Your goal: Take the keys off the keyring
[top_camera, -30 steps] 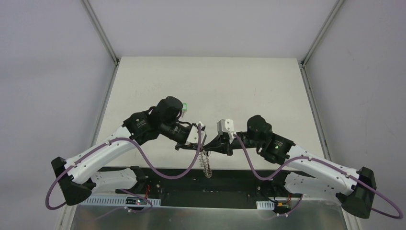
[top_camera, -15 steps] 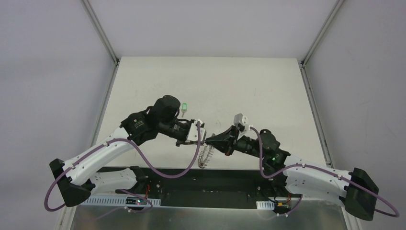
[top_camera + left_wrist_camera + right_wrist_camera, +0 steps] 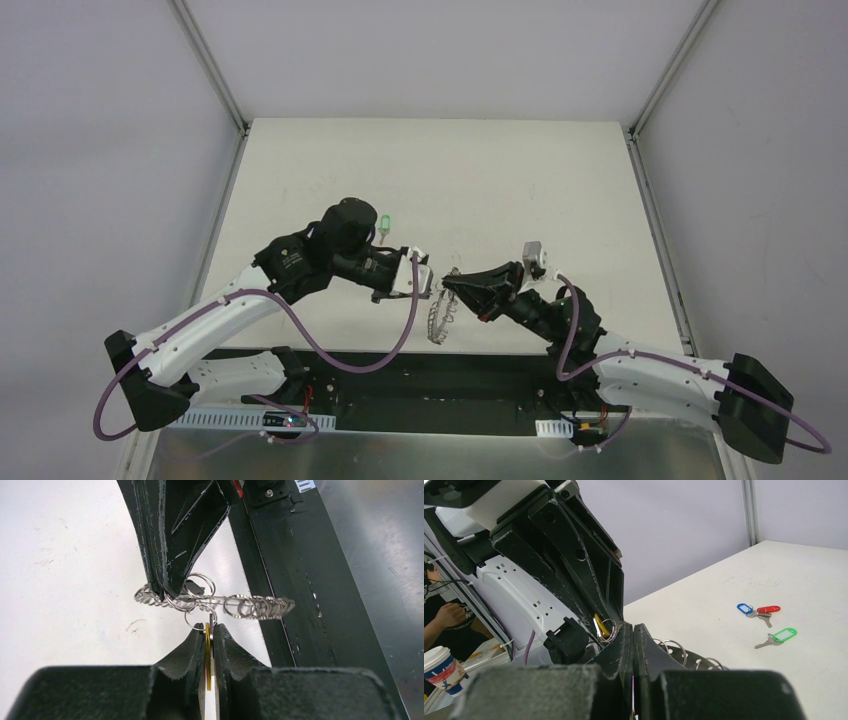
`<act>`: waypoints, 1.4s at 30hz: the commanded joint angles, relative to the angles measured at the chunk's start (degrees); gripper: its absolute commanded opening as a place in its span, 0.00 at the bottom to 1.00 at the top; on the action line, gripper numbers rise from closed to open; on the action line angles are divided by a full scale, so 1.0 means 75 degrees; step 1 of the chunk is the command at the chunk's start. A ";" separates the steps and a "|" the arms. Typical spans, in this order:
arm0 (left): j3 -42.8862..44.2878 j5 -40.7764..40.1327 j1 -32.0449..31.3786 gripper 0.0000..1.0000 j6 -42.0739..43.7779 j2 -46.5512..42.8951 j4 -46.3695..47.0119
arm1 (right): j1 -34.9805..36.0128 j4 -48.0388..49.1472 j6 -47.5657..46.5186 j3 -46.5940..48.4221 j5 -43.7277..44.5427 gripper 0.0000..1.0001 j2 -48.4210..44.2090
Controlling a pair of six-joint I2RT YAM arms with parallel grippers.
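Note:
My left gripper [image 3: 427, 287] [image 3: 209, 629] is shut on the yellow-tagged key [image 3: 207, 650], which still hangs by a small split ring from the keyring [image 3: 220, 604]. My right gripper [image 3: 449, 286] [image 3: 633, 628] is shut on the keyring's edge [image 3: 691, 658], tip to tip with the left one, above the table's near edge. The silver keyring [image 3: 438, 315] hangs tilted below both grippers. The yellow tag [image 3: 600, 626] shows between the left fingers [image 3: 574, 570]. A green-tagged key [image 3: 385, 222] [image 3: 783, 635], a blue-tagged key [image 3: 744, 608] and a red-tagged key [image 3: 769, 609] lie loose on the table.
The black base plate [image 3: 300, 570] runs along the table's near edge under the keyring. The white table [image 3: 480, 180] stretches beyond the arms. In the right wrist view a paper cup [image 3: 438, 667] stands off the table at the left.
The right arm has risen and twisted its wrist while holding its grip. The keyring has swung from hanging straight down to tilted towards the right. The left arm has barely moved.

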 commanded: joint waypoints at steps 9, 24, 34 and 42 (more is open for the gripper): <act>-0.0017 0.0619 -0.0053 0.00 0.0049 -0.0112 -0.0325 | -0.0090 -0.2679 -0.1443 0.0771 -0.0989 0.36 -0.1228; -0.0015 0.0803 -0.0054 0.00 0.0071 -0.0112 -0.0325 | -0.0085 -0.7554 -0.4229 0.3529 -0.2869 0.38 -0.0406; -0.0012 0.0741 -0.0060 0.00 0.0065 -0.0123 -0.0325 | -0.0081 -0.6570 -0.3569 0.3478 -0.3266 0.38 0.0275; -0.0023 0.0695 -0.0059 0.00 0.0052 -0.0141 -0.0328 | -0.0030 -0.6036 -0.3094 0.3540 -0.3385 0.38 0.0694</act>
